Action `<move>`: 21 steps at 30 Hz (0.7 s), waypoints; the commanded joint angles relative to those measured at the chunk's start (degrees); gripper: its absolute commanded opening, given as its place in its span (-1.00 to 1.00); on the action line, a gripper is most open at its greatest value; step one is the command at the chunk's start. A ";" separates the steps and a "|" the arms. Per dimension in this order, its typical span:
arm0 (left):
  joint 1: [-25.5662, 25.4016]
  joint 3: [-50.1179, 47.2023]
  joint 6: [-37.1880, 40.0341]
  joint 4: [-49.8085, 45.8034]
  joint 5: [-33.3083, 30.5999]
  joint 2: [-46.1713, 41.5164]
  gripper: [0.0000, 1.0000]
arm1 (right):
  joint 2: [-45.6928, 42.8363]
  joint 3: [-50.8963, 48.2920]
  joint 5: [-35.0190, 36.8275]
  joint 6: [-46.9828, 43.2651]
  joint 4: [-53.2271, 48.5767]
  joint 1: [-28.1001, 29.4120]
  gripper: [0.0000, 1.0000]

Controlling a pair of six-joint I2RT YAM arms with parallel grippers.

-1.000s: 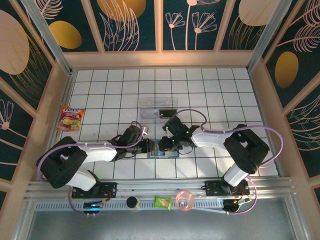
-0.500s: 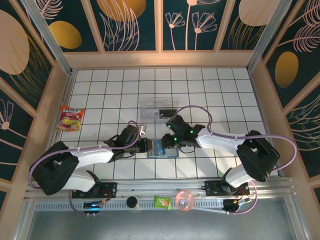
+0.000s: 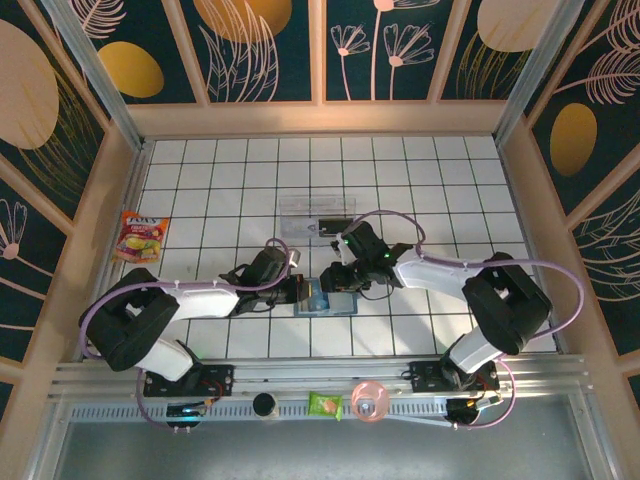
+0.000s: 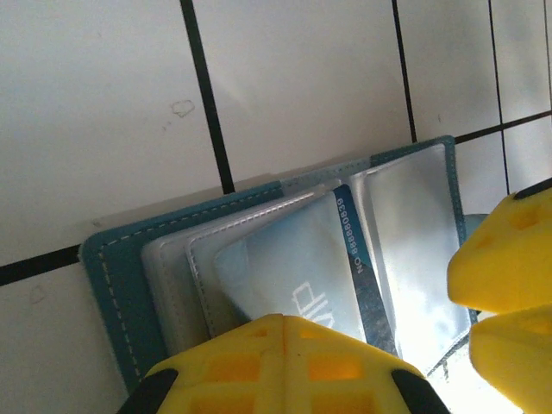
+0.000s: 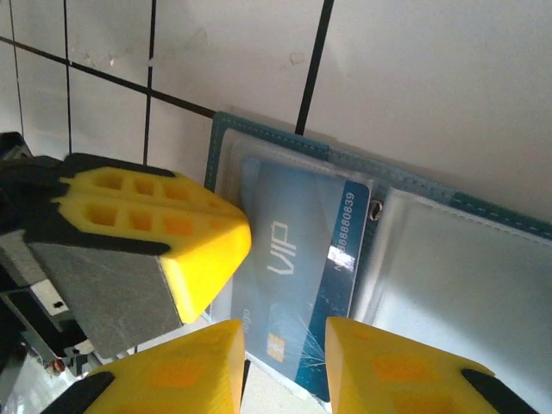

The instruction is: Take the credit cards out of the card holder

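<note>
The teal card holder [image 3: 306,305] lies open on the white tiles between the two arms; its stitched edge [image 4: 112,276] and clear pockets [image 5: 448,259] show close up. A blue credit card [image 4: 302,267] marked VIP [image 5: 302,250] sticks partway out of a pocket. My left gripper [image 3: 298,290] is shut, its yellow tips [image 4: 285,332] meeting over the card's near end and resting on the holder [image 5: 155,224]. My right gripper [image 3: 337,285] stands open [image 5: 285,345], its jaws apart above the card's chip end. Its fingers [image 4: 509,259] show at the right of the left wrist view.
A clear plastic tray [image 3: 300,212] with a black rectangle [image 3: 335,224] sits just behind the arms. A snack packet [image 3: 140,236] lies at the left. On the near rail are a green packet [image 3: 325,404], a pink cup [image 3: 370,400] and a black disc [image 3: 264,403].
My left gripper's jaws have shut and it has barely moved over the card holder. The right gripper has shifted slightly back over the holder, its jaws about as wide as before.
</note>
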 commanded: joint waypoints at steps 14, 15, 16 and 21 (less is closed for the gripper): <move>-0.25 -2.52 -0.67 -0.62 -0.50 2.16 -1.00 | 6.98 -1.29 -4.65 1.38 3.80 -1.62 -0.47; -0.28 -2.58 -0.67 -0.39 -0.38 2.22 -1.00 | 7.24 -1.29 -4.72 1.33 3.94 -1.77 -0.47; -0.24 -2.66 -0.73 -0.26 -0.28 2.29 -1.00 | 7.45 -1.44 -5.00 1.32 4.18 -1.72 -0.48; -0.26 -2.85 -0.77 0.26 0.02 2.38 -1.00 | 8.62 -2.68 -7.08 2.26 6.42 -2.13 -0.57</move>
